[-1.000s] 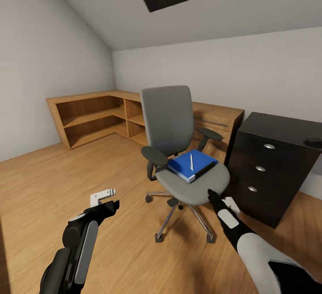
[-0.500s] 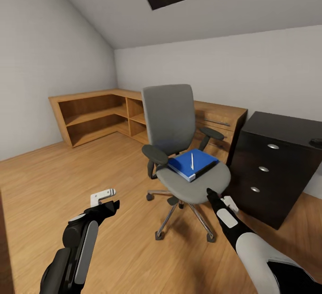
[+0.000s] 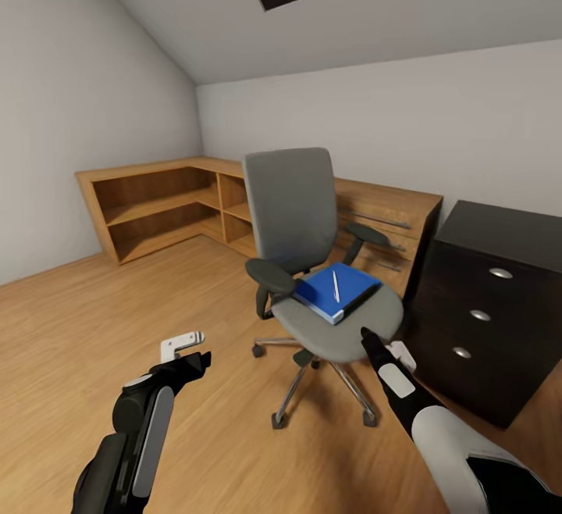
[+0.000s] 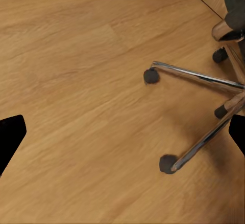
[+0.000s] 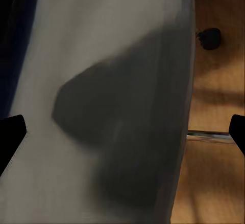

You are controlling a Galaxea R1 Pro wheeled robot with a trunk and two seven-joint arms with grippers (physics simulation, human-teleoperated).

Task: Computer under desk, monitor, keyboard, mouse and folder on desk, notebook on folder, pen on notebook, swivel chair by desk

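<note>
In the middle of the wooden floor point(image 3: 94, 326) stands the swivel chair point(image 3: 312, 240), its seat carrying a blue folder point(image 3: 336, 291) with a white pen point(image 3: 335, 285) lying on top, the folder's corner near the seat's front edge. The right gripper point(image 3: 381, 346) hangs just beside the seat's front rim, fingers apparently spread, though the head view is poor; the left gripper point(image 3: 186, 346) hovers released over bare floor well left of the chair's castors point(image 4: 151, 75). A dark drawer cabinet point(image 3: 484, 311) crowds the chair's right, with wooden shelving point(image 3: 156, 205) along the far wall.
</note>
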